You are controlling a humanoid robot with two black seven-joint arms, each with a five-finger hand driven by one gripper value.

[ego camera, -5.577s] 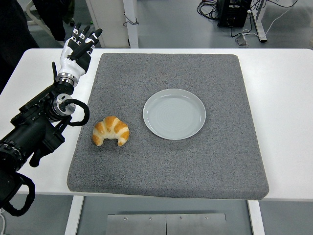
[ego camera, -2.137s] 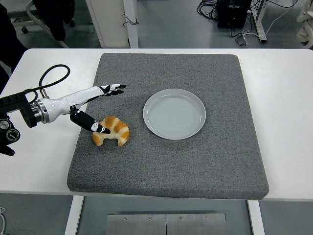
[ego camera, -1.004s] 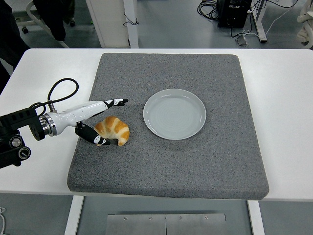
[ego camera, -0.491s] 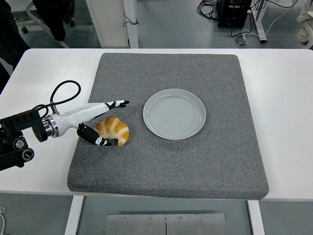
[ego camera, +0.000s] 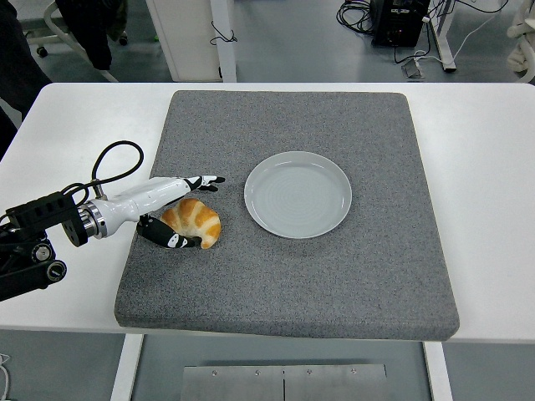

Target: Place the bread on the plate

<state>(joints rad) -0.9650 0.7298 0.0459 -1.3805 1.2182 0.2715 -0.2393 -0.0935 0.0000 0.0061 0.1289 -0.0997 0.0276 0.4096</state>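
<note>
- One golden-brown, crescent-shaped croissant (ego camera: 194, 222) is all I have to move, and it lies on the grey felt mat (ego camera: 292, 276), at about nine o'clock from the round pale-grey ceramic plate (ego camera: 298, 194) and apart from its rim.
- My left hand (ego camera: 171, 213) reaches in from nine o'clock and brackets the bread: the long fingers (ego camera: 201, 181) lie stretched just past its twelve o'clock side, and the thumb (ego camera: 171, 241) is tucked along its six o'clock edge.
- The fingers are partly closed around the croissant, touching or nearly so; I judge the grip as forming, not firm.
- Over the last second the span between fingers and thumb has narrowed, and the hand has settled lower beside the bread.
- The croissant has stayed on the mat, so nothing is lifted yet.
- That narrowing tells me the grasp is the step in hand; lifting and carrying toward three o'clock come after.
- My right hand is out of sight.
</note>
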